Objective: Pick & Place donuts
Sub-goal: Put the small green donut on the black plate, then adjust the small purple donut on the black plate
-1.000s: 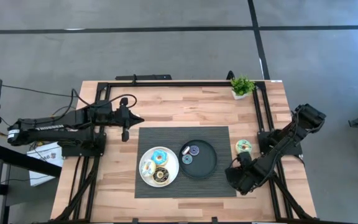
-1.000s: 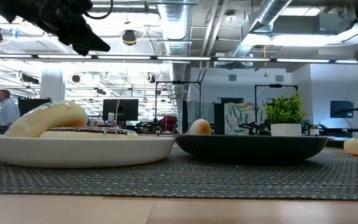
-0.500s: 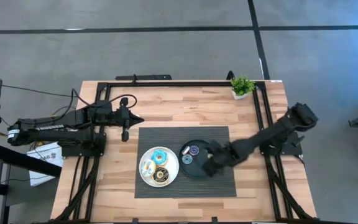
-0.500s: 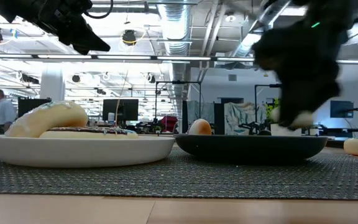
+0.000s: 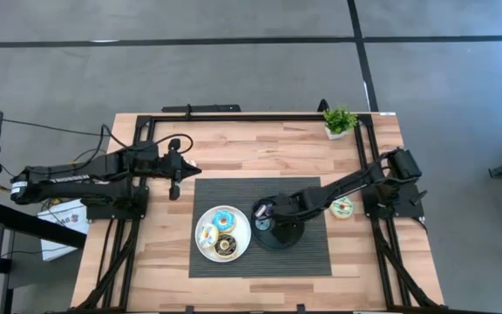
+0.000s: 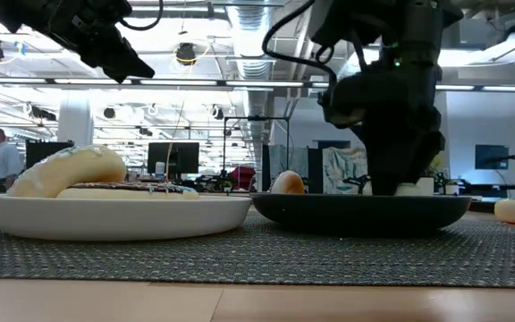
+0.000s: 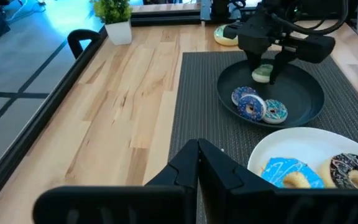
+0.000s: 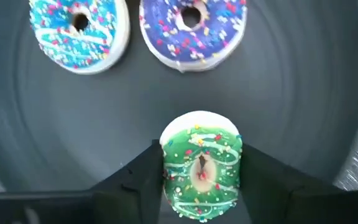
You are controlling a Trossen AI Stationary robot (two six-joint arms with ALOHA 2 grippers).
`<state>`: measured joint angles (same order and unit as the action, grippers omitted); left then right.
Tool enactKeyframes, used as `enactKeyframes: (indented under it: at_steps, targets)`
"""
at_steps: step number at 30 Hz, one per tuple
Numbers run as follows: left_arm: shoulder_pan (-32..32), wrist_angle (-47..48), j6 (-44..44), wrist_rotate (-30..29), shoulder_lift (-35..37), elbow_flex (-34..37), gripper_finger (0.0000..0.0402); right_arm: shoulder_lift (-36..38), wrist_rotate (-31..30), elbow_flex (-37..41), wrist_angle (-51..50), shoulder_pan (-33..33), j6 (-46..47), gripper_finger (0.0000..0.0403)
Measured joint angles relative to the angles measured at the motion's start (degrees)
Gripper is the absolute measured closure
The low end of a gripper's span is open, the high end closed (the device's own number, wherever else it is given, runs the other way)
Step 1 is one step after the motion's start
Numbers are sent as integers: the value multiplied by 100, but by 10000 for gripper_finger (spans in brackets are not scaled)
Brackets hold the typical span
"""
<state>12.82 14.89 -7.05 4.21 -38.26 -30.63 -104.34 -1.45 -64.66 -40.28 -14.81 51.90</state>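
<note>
Grey woven matting covers the middle of the wooden worktop (image 5: 234, 153). Over the round black plate (image 5: 290, 234), the right end effector (image 8: 201, 177) grips a small green-iced toy donut (image 8: 201, 163). The left end effector (image 5: 181, 167), closed, hangs near the worktop's left edge.

Even, bright overhead light falls on the counter (image 5: 260, 153) with only soft, faint shadows; in the low view, ceiling strip lights (image 6: 240, 82) glare white and the mat's (image 6: 240, 250) near edge is out of focus; the wrist close-up of the black plate (image 8: 303, 124) is slightly soft.
</note>
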Motion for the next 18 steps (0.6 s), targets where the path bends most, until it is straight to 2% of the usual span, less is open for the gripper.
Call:
enactKeyframes:
  at_steps: [9, 13, 18]
  targets:
    - [2, 30, -382, -2, 2, -2, 401, 261, 2, -149, -368, 140, 11, 121]
    - [2, 50, -433, -1, 2, -2, 401, 416, -16, -149, -304, 292, 55, 99]
    - [2, 83, -434, -2, 0, -2, 401, 500, -15, -154, 429, 561, -60, 93]
